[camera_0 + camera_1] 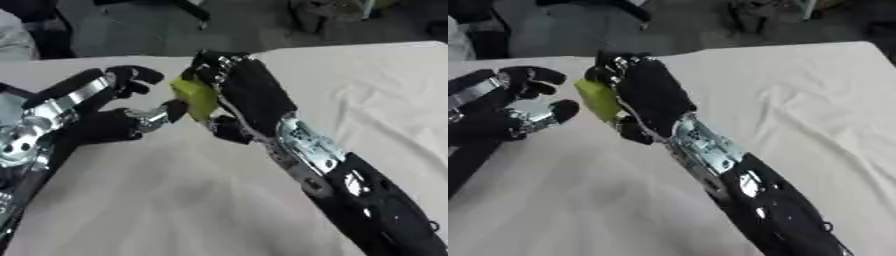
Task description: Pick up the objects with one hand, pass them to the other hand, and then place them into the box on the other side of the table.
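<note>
White-clothed desk (pixel 367 90): near its far edge, the right hand (pixel 249 87) grips a yellow-green object (pixel 197 97), with the left hand (pixel 105 117) half-open beside it.

light: even, soft | shadows: faint | blur: overall, perhaps motion

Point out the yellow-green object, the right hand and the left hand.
yellow-green object (pixel 196 97), left eye view, its flat face.
right hand (pixel 249 90), left eye view, back of the hand.
left hand (pixel 98 125), left eye view, palm.
</note>
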Action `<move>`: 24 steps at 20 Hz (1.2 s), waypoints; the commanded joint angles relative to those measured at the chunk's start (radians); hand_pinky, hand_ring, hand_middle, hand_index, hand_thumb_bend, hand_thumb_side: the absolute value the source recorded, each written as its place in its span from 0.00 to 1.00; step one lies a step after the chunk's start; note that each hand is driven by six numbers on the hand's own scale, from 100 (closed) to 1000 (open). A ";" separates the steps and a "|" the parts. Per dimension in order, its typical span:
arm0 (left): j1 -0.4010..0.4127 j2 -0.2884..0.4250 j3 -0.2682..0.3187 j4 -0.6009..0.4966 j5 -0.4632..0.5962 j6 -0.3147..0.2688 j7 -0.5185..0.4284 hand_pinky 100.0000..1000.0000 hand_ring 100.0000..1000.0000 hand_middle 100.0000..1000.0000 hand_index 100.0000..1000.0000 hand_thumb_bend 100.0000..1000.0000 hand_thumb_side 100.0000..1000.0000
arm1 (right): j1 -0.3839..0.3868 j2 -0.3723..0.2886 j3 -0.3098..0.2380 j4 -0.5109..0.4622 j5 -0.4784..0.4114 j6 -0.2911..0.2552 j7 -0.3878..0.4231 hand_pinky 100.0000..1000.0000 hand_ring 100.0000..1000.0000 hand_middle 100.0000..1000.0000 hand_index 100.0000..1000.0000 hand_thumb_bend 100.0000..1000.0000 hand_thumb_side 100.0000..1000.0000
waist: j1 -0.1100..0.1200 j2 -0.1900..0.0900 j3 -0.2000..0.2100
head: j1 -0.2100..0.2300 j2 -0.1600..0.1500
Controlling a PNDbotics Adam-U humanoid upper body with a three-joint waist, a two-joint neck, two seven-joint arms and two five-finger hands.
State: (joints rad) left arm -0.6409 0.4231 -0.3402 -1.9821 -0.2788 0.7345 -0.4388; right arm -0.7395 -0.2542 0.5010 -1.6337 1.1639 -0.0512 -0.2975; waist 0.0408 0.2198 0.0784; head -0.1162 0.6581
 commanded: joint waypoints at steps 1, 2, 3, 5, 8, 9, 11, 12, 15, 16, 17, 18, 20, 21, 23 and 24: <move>-0.013 0.017 0.000 -0.008 -0.010 0.043 -0.013 1.00 0.92 0.87 0.92 0.45 0.57 | -0.020 0.005 0.000 -0.023 -0.011 -0.002 -0.018 0.28 0.42 0.40 0.46 0.16 0.00 | 0.007 -0.031 0.001 | 0.001 0.001; -0.015 0.014 -0.002 -0.002 -0.011 0.047 -0.015 1.00 0.92 0.87 0.92 0.46 0.57 | -0.021 0.006 0.001 -0.023 -0.012 -0.003 -0.022 0.28 0.42 0.40 0.46 0.16 0.00 | 0.007 -0.030 0.001 | 0.002 0.001; -0.018 0.011 -0.005 0.006 -0.012 0.050 -0.017 1.00 0.92 0.87 0.92 0.46 0.57 | -0.021 0.008 0.002 -0.023 -0.013 -0.005 -0.025 0.28 0.42 0.40 0.46 0.16 0.00 | 0.006 -0.030 0.000 | 0.002 0.002; -0.023 0.005 -0.011 0.020 -0.013 0.050 -0.021 1.00 0.92 0.87 0.92 0.46 0.58 | -0.022 0.011 0.003 -0.022 -0.015 -0.008 -0.030 0.28 0.42 0.40 0.46 0.16 0.00 | 0.006 -0.030 0.000 | 0.002 0.005; -0.030 -0.002 -0.016 0.037 -0.009 0.046 -0.027 1.00 0.92 0.87 0.92 0.46 0.60 | -0.023 0.016 0.005 -0.021 -0.016 -0.012 -0.034 0.28 0.42 0.40 0.46 0.16 0.00 | 0.005 -0.029 0.000 | 0.004 0.008; -0.032 -0.005 -0.018 0.041 -0.007 0.044 -0.028 1.00 0.92 0.86 0.92 0.46 0.61 | -0.023 0.017 0.005 -0.021 -0.016 -0.013 -0.035 0.28 0.42 0.40 0.46 0.16 0.00 | 0.005 -0.029 0.001 | 0.005 0.008; -0.037 -0.009 -0.021 0.048 -0.004 0.041 -0.032 1.00 0.92 0.86 0.92 0.46 0.62 | -0.025 0.021 0.006 -0.021 -0.015 -0.015 -0.037 0.28 0.42 0.40 0.46 0.16 0.00 | 0.005 -0.029 0.001 | 0.006 0.007; -0.039 -0.011 -0.023 0.051 -0.002 0.040 -0.034 1.00 0.92 0.86 0.92 0.46 0.63 | -0.025 0.022 0.007 -0.021 -0.015 -0.017 -0.037 0.28 0.42 0.40 0.46 0.16 0.00 | 0.004 -0.029 0.001 | 0.006 0.007; -0.043 -0.017 -0.026 0.059 0.009 0.037 -0.040 1.00 0.92 0.86 0.92 0.46 0.64 | -0.026 0.027 0.009 -0.019 -0.015 -0.021 -0.035 0.28 0.42 0.40 0.46 0.16 0.00 | 0.004 -0.029 0.002 | 0.008 0.007; -0.045 -0.019 -0.027 0.061 0.011 0.036 -0.041 1.00 0.91 0.86 0.92 0.46 0.64 | -0.027 0.029 0.009 -0.019 -0.015 -0.022 -0.035 0.28 0.42 0.40 0.46 0.16 0.00 | 0.003 -0.029 0.002 | 0.008 0.007; -0.046 -0.020 -0.028 0.062 0.013 0.035 -0.042 1.00 0.91 0.86 0.92 0.46 0.64 | -0.027 0.030 0.010 -0.019 -0.016 -0.023 -0.035 0.28 0.42 0.40 0.46 0.16 0.00 | 0.003 -0.029 0.002 | 0.009 0.006; -0.046 -0.021 -0.028 0.064 0.014 0.035 -0.043 1.00 0.91 0.86 0.91 0.46 0.64 | -0.027 0.031 0.010 -0.019 -0.016 -0.024 -0.035 0.28 0.42 0.40 0.46 0.16 0.00 | 0.003 -0.029 0.002 | 0.009 0.007; -0.050 -0.024 -0.031 0.078 0.013 0.039 -0.043 0.99 0.91 0.86 0.91 0.46 0.65 | -0.026 0.028 0.011 -0.024 -0.021 -0.030 -0.038 0.27 0.41 0.40 0.45 0.16 0.00 | 0.002 -0.029 0.001 | 0.011 0.007; -0.053 -0.027 -0.033 0.087 0.012 0.041 -0.042 0.99 0.91 0.86 0.91 0.46 0.65 | -0.023 0.019 0.012 -0.032 -0.027 -0.033 -0.039 0.26 0.41 0.40 0.46 0.16 0.00 | 0.002 -0.029 0.001 | 0.012 0.007; -0.061 -0.034 -0.036 0.105 0.009 0.043 -0.039 0.98 0.90 0.85 0.90 0.45 0.64 | -0.019 0.008 0.012 -0.044 -0.040 -0.037 -0.036 0.26 0.40 0.40 0.46 0.16 0.00 | 0.002 -0.029 0.000 | 0.014 0.005; -0.065 -0.036 -0.038 0.114 0.008 0.043 -0.038 0.98 0.90 0.84 0.89 0.45 0.63 | -0.018 0.005 0.012 -0.048 -0.045 -0.039 -0.033 0.26 0.40 0.40 0.45 0.16 0.00 | 0.002 -0.029 0.000 | 0.015 0.005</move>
State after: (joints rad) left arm -0.6877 0.3841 -0.3803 -1.8689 -0.2718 0.7554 -0.4587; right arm -0.7458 -0.2342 0.5142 -1.6533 1.1293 -0.0853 -0.3309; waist 0.0408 0.2198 0.0775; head -0.1066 0.6658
